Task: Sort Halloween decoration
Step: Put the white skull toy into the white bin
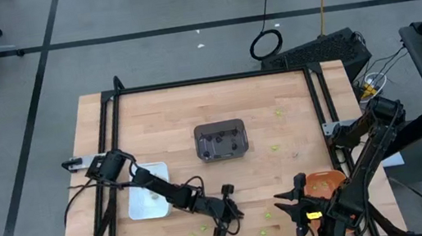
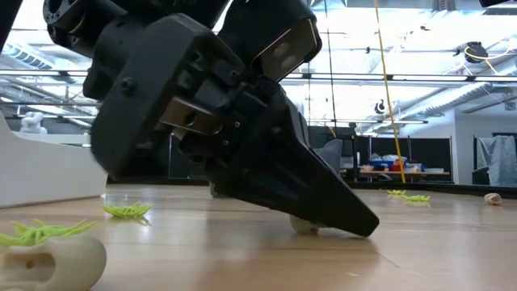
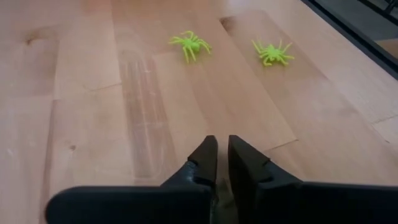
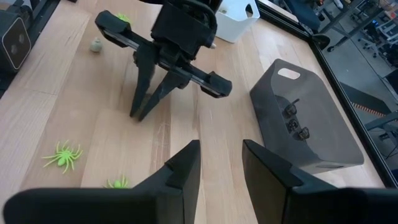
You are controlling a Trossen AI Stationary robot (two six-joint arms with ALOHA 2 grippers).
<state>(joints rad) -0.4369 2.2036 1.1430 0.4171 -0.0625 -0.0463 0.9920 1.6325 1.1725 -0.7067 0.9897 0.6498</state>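
Fingers of the left pincer [image 1: 224, 225] stand almost together, tips down on the worktop [image 1: 161, 117], over a pale tan trinket [image 2: 304, 226]; whether they hold it I cannot tell. Just beyond lie two lime-green spiders [image 3: 191, 44] [image 3: 272, 52], legs spread, with no clear long axis. Farther off is the dark grey tray [image 1: 221, 140]. The right pincer [image 1: 297, 208] waits part-open near the orange tray [image 1: 325, 179].

No readable text, label, brand, number or sign is shown on anything in any of the four views.
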